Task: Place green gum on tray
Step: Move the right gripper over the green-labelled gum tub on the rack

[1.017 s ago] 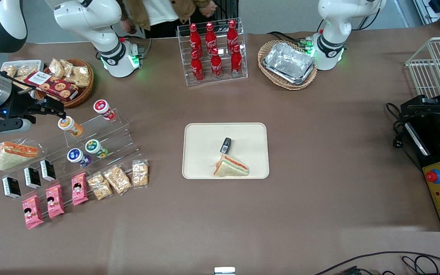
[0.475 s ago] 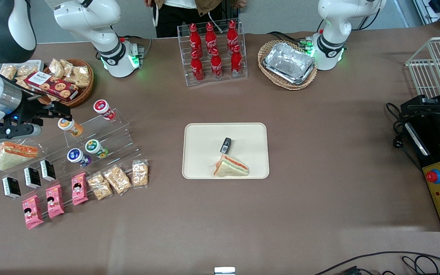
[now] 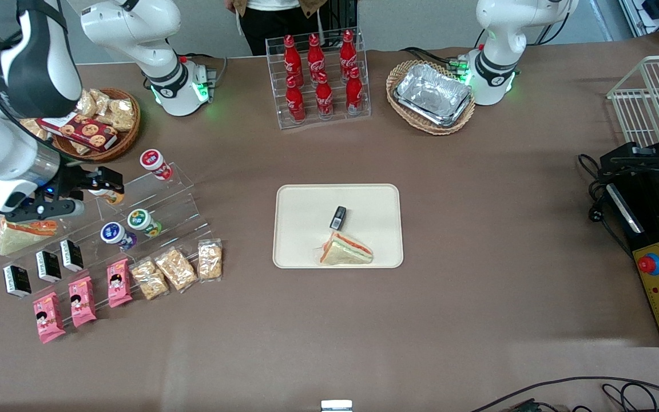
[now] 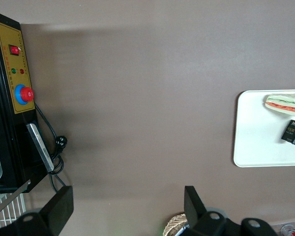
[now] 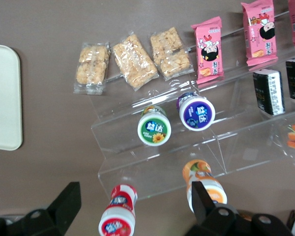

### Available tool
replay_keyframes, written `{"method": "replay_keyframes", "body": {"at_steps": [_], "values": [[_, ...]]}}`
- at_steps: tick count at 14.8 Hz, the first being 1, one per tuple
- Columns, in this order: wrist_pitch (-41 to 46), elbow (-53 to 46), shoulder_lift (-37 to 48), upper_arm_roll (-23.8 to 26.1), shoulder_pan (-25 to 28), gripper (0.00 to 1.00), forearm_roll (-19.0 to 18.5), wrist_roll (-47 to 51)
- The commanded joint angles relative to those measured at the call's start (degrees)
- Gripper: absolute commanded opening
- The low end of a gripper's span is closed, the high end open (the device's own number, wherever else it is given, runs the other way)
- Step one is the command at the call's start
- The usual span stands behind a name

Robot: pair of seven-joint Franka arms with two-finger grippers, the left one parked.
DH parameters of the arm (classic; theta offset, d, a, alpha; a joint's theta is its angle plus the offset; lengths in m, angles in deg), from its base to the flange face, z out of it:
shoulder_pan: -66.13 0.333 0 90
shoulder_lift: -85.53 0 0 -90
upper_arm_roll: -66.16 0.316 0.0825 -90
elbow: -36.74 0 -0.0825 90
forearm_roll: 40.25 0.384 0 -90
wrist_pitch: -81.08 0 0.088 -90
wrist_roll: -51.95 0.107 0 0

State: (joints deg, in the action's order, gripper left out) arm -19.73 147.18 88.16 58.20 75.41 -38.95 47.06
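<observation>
Tool (image 3: 100, 184) hung spread and empty above the orange-lidded canister (image 5: 205, 184), near green gum (image 3: 142, 221). Gum looked light, rigid, smooth-walled; best pinched across its body below the lid.

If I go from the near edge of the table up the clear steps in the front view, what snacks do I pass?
Pink snack packs → green gum → orange-lidded canister → red-lidded canister → wicker basket. The open gripper hangs above the orange-lidded canister.
</observation>
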Motion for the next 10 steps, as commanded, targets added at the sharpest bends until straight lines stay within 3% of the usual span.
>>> {"method": "replay_keyframes", "body": {"at_steps": [1,10], "values": [[-6.6,5.9,1.5,0.0,0.0,1.0,0.9,-0.2],[-26.2,19.2,0.2,0.1,0.0,1.0,0.9,-0.3]]}}
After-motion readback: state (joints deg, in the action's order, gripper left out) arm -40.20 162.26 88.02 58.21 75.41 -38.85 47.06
